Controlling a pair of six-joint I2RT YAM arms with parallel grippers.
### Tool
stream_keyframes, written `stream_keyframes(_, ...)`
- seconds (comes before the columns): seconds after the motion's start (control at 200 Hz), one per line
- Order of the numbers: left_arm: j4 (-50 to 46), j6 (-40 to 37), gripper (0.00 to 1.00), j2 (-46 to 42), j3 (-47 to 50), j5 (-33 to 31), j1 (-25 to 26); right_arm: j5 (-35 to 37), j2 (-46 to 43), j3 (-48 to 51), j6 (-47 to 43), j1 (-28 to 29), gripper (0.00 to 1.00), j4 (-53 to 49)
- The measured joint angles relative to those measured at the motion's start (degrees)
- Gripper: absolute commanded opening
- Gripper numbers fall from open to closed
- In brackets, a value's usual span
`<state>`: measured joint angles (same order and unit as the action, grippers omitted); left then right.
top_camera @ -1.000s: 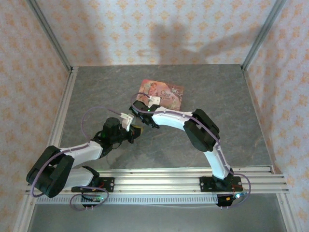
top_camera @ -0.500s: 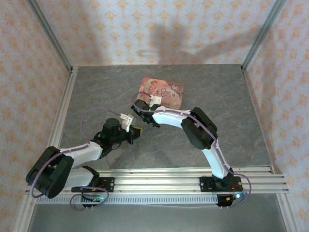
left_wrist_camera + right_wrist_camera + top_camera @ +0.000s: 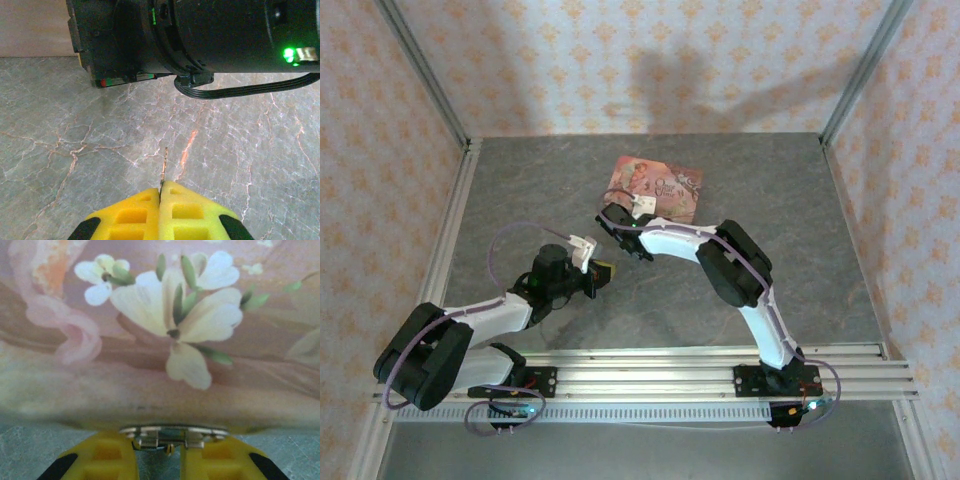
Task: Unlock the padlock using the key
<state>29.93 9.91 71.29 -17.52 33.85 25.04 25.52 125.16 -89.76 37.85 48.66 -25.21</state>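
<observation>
Left gripper (image 3: 160, 194): the two yellow fingers are pressed together at the tips, pinching the key (image 3: 163, 167). The key's thin pale blade sticks straight out beyond the fingertips, above the grey marbled table (image 3: 60, 125) and apart from it. It points toward the black housing of the right arm (image 3: 200, 35), which hangs just ahead. Right gripper (image 3: 159, 447): the yellow fingers stand a little apart, with the box's metal clasp at their tips. Only its silvery metal shows there, and the padlock cannot be made out from the wrist camera. The clasp sits on the near edge of the pink flowered box (image 3: 170, 330). In the overhead view the right gripper lies at the box's near left corner, with the left gripper close by on its near side, the two tips apart.
</observation>
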Motion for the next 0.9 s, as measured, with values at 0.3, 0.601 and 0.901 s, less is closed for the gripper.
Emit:
stream_keyframes(0.3,0.7,0.2,0.0,2.2,0.0,0.5,0.0,-8.6,-7.5,7.9,-4.1,-1.0,0.05,0.5)
stream_keyframes(0.601,9.4,4.6,0.0,9.3,0.0,1.8,0.0,-19.9,-13.1,9.0,-4.3,-1.3,0.04,-1.6)
stream_keyframes(0.901,18.7,9.2,0.0,12.2,0.0,1.7,0.1,-28.5,-17.1,9.0,-4.0,-2.9,0.04,-4.8)
